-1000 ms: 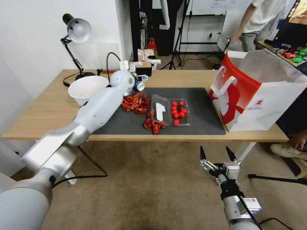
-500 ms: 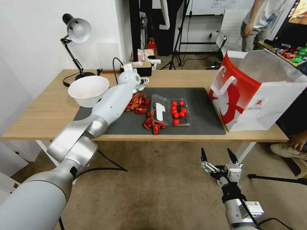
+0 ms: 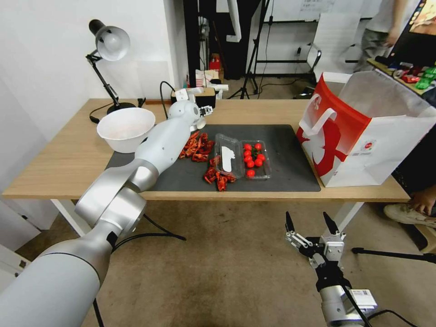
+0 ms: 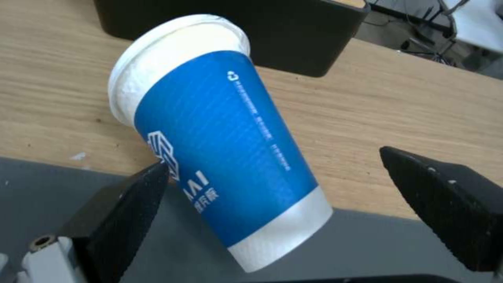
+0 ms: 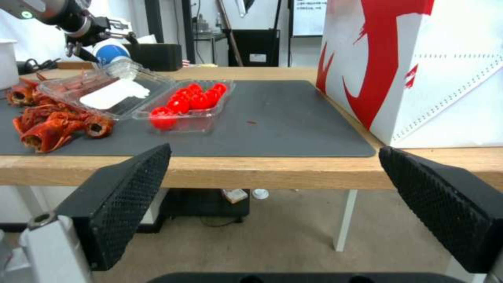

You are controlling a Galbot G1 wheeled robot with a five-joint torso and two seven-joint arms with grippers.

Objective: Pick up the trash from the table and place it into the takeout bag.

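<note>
Over the mat's far edge, the left tool [image 4: 275, 184] has shifted right, spread wide around the tilted blue paper cup [image 4: 220, 137].

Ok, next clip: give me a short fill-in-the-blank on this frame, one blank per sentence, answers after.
1. The left gripper has its fingers open around a ____ paper cup.
2. The paper cup is tilted, with its white ____ still on.
3. The right gripper is open and hangs below the edge of the ____.
4. The takeout bag stands at the robot's ____ end of the table.

Missing words: blue; lid; table; right
</note>
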